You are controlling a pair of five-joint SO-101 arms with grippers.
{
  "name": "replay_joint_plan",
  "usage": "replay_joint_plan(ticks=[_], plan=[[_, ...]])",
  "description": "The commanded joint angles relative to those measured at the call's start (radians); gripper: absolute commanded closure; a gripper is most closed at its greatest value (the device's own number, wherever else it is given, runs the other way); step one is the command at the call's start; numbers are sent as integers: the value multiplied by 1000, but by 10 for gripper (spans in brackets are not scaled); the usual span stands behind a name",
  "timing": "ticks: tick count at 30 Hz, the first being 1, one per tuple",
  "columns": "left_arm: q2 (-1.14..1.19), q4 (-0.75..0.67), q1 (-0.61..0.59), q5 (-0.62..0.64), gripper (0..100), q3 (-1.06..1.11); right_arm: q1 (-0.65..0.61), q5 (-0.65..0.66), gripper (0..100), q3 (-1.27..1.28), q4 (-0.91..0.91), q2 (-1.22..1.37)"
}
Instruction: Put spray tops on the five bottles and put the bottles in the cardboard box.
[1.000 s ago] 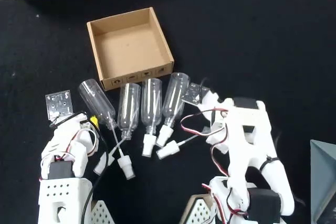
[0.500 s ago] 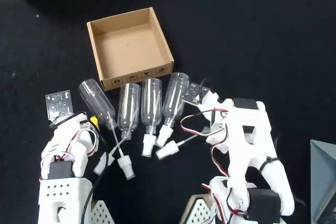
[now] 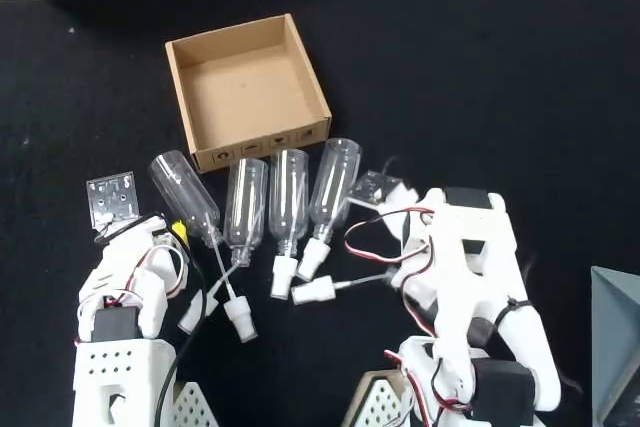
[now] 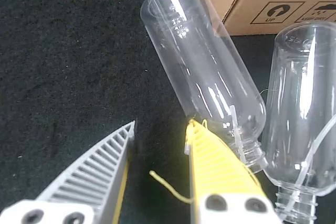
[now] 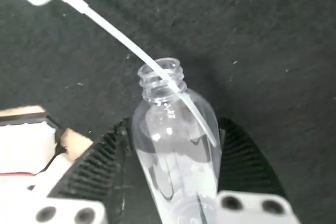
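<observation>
Worktop (image 3: 520,77), black-covered, seen from above: the cardboard box (image 3: 247,90) sits open side up at the far left. Just in front of it four clear bottles lie side by side, necks toward the arms: leftmost bottle (image 3: 185,192), second bottle (image 3: 246,202), third bottle (image 3: 288,197), fourth bottle (image 3: 334,185). White spray tops sit on the necks of the third and fourth bottles; the others lie off the necks nearby. One spray top (image 3: 315,292) lies btwn the bottles and the right arm (image 3: 465,267), its thin dip tube (image 3: 360,282) running in under that arm. The left arm (image 3: 125,292) is at the near left, its tip beside the leftmost bottle's neck.

Left wrist view: left jaws are part open w/ nothing btwn them. The yellow one is right against the neck end of the leftmost bottle; touching or not, can't tell. The second bottle lies alongside, and a box corner shows beyond.

Right wrist view: right jaws are closing round the body of the fifth bottle (image 5: 176,150), neck pointing away from the wrist. The dip tube passes through the neck and down inside. The spray top itself is well apart from the neck.
</observation>
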Motion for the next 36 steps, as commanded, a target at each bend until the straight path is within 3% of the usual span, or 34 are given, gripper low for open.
replay_joint_plan(ticks=[1,7,14,21,36], plan=[[-2,3,-2,-3,855,21,6,-12,851,-36,34,-51],[-2,3,-2,-3,855,21,11,-12,926,-36,34,-51],[-2,3,-2,-3,855,21,14,-12,930,-59,100,-76],[-2,3,-2,-3,855,21,8,-60,931,-67,196,-285],[-2,3,-2,-3,855,21,6,-124,931,-70,195,-656]])
